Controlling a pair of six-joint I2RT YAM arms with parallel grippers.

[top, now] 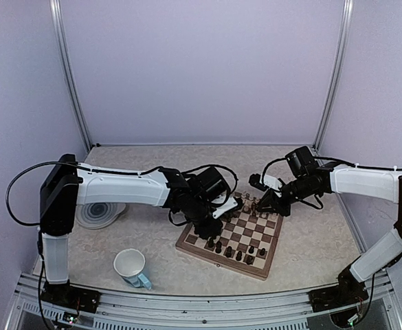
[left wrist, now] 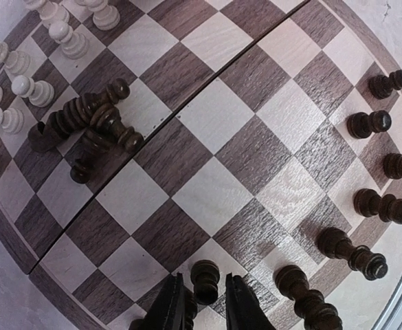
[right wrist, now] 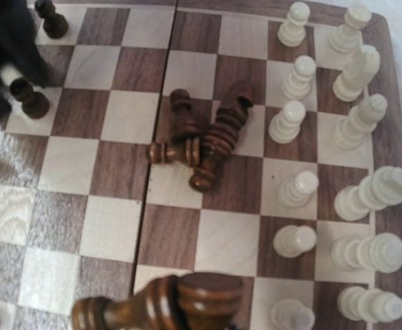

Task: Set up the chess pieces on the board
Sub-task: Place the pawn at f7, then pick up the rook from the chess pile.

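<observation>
Standing upright on the board point(left wrist: 214, 113), a dark pawn point(left wrist: 205, 275) is framed by the slightly parted left gripper point(left wrist: 204, 297). Fallen dark pieces point(left wrist: 91, 127) are heaped towards the white pieces from it, long axes crossed. The right gripper point(top: 269, 203) is clamped on another dark piece point(right wrist: 159, 302).

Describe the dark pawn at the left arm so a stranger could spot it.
On the wooden chessboard, go to the side where standing dark pieces line the edge. A small dark pawn stands upright between the fingers of the left end effector. Unlike the toppled dark pieces mid-board, it stands; unlike its neighbours, fingers flank it.
</observation>
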